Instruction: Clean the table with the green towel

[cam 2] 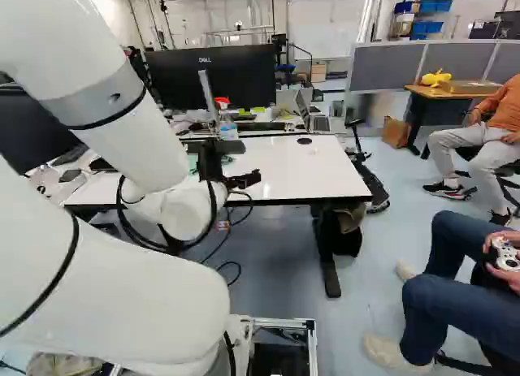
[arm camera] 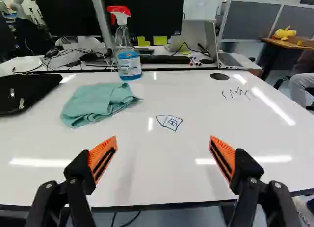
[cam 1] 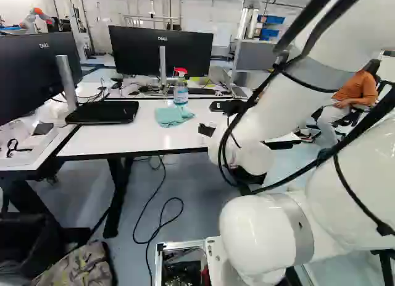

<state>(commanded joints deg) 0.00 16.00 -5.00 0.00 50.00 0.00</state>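
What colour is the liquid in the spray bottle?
Blue, showing best in the spray bottle in the wrist view.

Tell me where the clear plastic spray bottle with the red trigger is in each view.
Left base view: the bottle stands just behind the crumpled green cloth towel.
Right base view: left of the middle.
Wrist view: beyond the towel, ahead of the gripper.
Shared landmark: the black monitor behind it.

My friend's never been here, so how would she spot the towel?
Find the big white table. Near its far edge stands a bottle with a red spray top; the towel lies beside it. It's the only crumpled, blue-green cloth there.
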